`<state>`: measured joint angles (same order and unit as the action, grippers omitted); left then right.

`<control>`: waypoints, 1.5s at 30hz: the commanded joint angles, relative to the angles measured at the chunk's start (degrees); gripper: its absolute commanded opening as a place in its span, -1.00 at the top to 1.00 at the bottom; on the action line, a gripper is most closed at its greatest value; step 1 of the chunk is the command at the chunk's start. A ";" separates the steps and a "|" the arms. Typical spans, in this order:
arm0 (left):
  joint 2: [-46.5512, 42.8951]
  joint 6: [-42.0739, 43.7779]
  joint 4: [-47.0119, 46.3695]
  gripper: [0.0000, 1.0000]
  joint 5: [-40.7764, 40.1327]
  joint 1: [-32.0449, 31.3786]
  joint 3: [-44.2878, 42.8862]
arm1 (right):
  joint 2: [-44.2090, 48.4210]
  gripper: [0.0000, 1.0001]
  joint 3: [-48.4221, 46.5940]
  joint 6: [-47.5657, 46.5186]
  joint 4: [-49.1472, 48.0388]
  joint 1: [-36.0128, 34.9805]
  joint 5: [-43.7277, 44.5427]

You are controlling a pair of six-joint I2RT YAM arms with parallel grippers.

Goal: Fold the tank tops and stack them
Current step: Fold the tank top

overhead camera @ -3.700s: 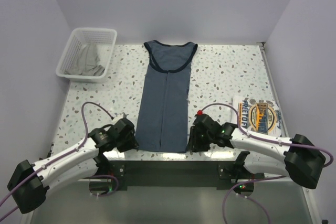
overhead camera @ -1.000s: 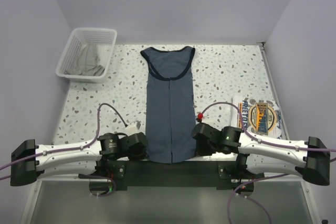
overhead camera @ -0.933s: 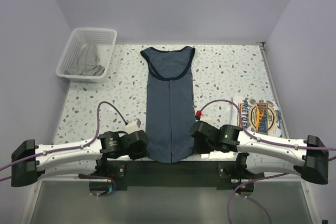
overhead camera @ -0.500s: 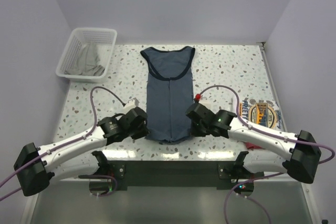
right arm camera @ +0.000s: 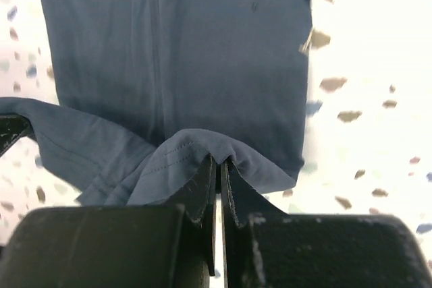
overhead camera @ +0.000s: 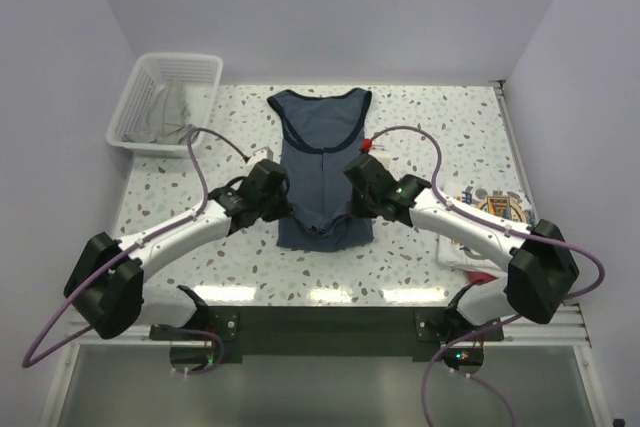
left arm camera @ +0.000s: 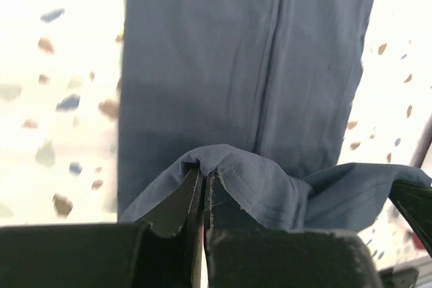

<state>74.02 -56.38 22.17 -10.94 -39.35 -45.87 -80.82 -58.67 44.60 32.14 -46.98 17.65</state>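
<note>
Blue tank top (overhead camera: 322, 157) hem carried forward; basket (overhead camera: 183, 56) holds grey cloth (overhead camera: 172, 109).

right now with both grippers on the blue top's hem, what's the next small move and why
Probably carry the hem farther toward the neckline, both arms together, before lowering it. The left gripper and right gripper are each shut on a hem corner of the blue tank top. The hem is lifted and doubled over only about halfway up the body, so the fold looks unfinished.
</note>
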 commanded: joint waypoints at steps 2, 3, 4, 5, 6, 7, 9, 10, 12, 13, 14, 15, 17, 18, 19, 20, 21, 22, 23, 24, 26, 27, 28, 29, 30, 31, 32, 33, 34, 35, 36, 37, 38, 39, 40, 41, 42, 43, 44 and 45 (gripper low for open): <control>5.51 5.66 -7.58 1.00 1.35 3.83 -6.95 | -3.72 1.00 -6.36 -4.34 -5.42 4.79 1.08; 7.61 5.93 -7.76 1.00 1.45 4.45 -8.96 | -4.52 1.00 -7.93 -5.30 -5.86 6.45 0.72; 8.59 6.19 -7.93 1.00 1.71 5.07 -10.02 | -5.31 1.00 -8.90 -5.75 -6.21 7.33 0.28; 9.47 6.80 -8.28 1.00 1.97 5.69 -10.73 | -7.49 1.00 -9.96 -6.10 -6.21 8.13 -0.15; 10.17 7.07 -9.16 1.00 2.24 6.82 -12.13 | -8.38 1.00 -11.79 -6.71 -6.47 9.70 -0.86; 12.01 7.33 -9.34 1.00 2.41 7.44 -12.92 | -9.52 1.00 -12.60 -7.07 -6.74 10.32 -1.21; 13.86 8.04 -10.13 1.00 3.29 9.28 -15.38 | -12.59 1.00 -15.05 -7.42 -7.61 12.51 -2.17; 15.61 8.21 -10.48 1.00 3.47 9.90 -16.26 | -13.57 1.00 -15.76 -7.42 -7.88 13.05 -3.05; 18.34 8.92 -11.36 1.00 4.08 11.49 -18.63 | -16.37 1.00 -17.86 -7.68 -8.84 14.72 -4.11; 19.22 9.18 -11.80 1.00 4.52 12.10 -19.34 | -17.35 1.00 -18.49 -7.69 -9.02 15.25 -4.81; 20.19 9.79 -12.32 1.00 5.48 13.15 -20.04 | -18.49 1.00 -19.28 -7.77 -9.11 15.51 -5.08; 22.29 9.97 -12.85 1.00 5.84 13.60 -21.62 | -20.24 1.00 -20.76 -7.77 -9.11 16.30 -5.26; 24.41 10.85 -13.29 1.00 7.41 15.00 -23.21 | -22.01 1.00 -22.00 -7.77 -9.64 17.01 -6.22; 26.68 11.03 -13.12 1.00 7.60 15.36 -24.78 | -22.80 1.00 -23.40 -7.69 -9.73 17.62 -6.40; 27.66 11.20 -13.03 1.00 7.60 15.71 -25.41 | -24.63 1.00 -24.20 -7.69 -9.73 17.97 -6.75; 28.45 11.38 -13.29 1.00 8.03 16.58 -25.76 | -25.35 1.00 -24.81 -7.69 -9.64 18.15 -7.19; 29.77 11.47 -14.60 1.00 8.56 17.02 -26.11 | -26.14 1.00 -26.04 -7.69 -9.73 18.50 -7.19; 30.39 11.73 -15.49 1.00 9.35 17.38 -26.20 | -27.36 1.00 -26.49 -7.69 -9.82 18.77 -7.19; 31.09 12.17 -15.84 1.00 9.79 17.99 -26.55 | -28.07 1.00 -27.01 -7.69 -9.73 19.20 -7.36; 32.23 12.43 -15.76 1.00 9.97 18.26 -27.69 | -28.69 1.00 -27.89 -7.69 -9.73 19.64 -7.63; 33.46 12.96 -16.02 1.00 10.50 18.96 -28.75 | -29.92 1.00 -28.42 -7.51 -9.99 20.52 -7.98; 33.82 13.05 -16.37 1.00 10.59 19.22 -28.93 | -30.36 1.00 -28.69 -7.51 -10.08 20.70 -8.07; 33.91 13.05 -17.07 1.00 10.59 19.57 -29.02 | -30.89 1.00 -28.95 -7.51 -10.08 21.05 -8.16; 34.09 13.14 -17.51 1.00 12.50 20.19 -29.10 | -31.50 1.00 -29.13 -7.42 -10.08 21.23 -8.16; 34.61 13.31 -17.95 1.00 12.78 20.45 -29.71 | -31.77 1.00 -29.21 -7.16 -10.25 21.84 -8.51; 34.88 13.40 -17.87 1.00 13.05 20.63 -30.15 | -31.95 1.00 -29.04 -6.98 -10.60 22.02 -8.94; 35.14 13.84 -18.04 1.00 13.74 20.98 -31.03 | -32.38 1.00 -29.21 -6.98 -10.87 22.28 -9.04; 35.58 13.93 -17.96 1.00 13.75 21.07 -31.47 | -32.47 1.00 -29.74 -7.07 -10.78 22.37 -8.95; 35.76 14.19 -17.78 1.00 13.93 21.07 -31.91 | -32.74 1.00 -30.09 -6.98 -10.70 22.37 -8.95; 35.84 14.28 -17.78 1.00 14.28 21.16 -32.53 | -32.91 1.00 -30.27 -6.98 -10.61 22.55 -8.86; 36.19 14.45 -17.69 1.00 14.54 21.25 -32.97 | -33.35 1.00 -30.88 -6.98 -10.43 22.55 -8.77; 36.46 14.63 -17.60 1.00 14.54 21.25 -33.41 | -33.53 1.00 -31.23 -6.98 -10.34 22.63 -8.77; 36.72 14.54 -17.26 1.00 14.46 21.42 -34.11 | -33.88 1.00 -31.59 -6.98 -10.17 22.81 -8.86; 37.33 14.46 -17.43 1.00 14.72 21.51 -34.20 | -34.66 1.00 -32.37 -6.89 -10.17 22.99 -8.86; 37.86 14.54 -17.69 1.00 14.89 21.77 -34.38 | -35.11 1.00 -32.99 -6.89 -9.91 23.16 -9.03; 38.30 14.46 -17.87 0.88 15.42 21.95 -34.90 | -35.55 1.00 -33.52 -6.72 -9.47 23.25 -9.12; 39.52 14.37 -18.13 0.80 15.68 22.13 -35.08 | -36.51 1.00 -34.48 -6.63 -9.38 23.69 -9.39; 40.06 14.46 -18.65 0.69 16.12 22.21 -35.25 | -36.87 0.89 -34.92 -6.54 -9.38 23.78 -9.65; 40.85 14.63 -19.79 0.41 16.91 22.48 -35.34 | -37.22 0.79 -35.45 -6.28 -9.38 24.13 -9.83; 40.94 14.63 -20.50 0.30 17.35 22.65 -35.52 | -37.48 0.68 -35.72 -6.28 -9.46 24.39 -10.09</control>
<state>113.30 -42.81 5.91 4.19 -17.96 -79.31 -117.43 -91.20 38.09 23.46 -23.77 8.60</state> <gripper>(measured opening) 0.311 0.120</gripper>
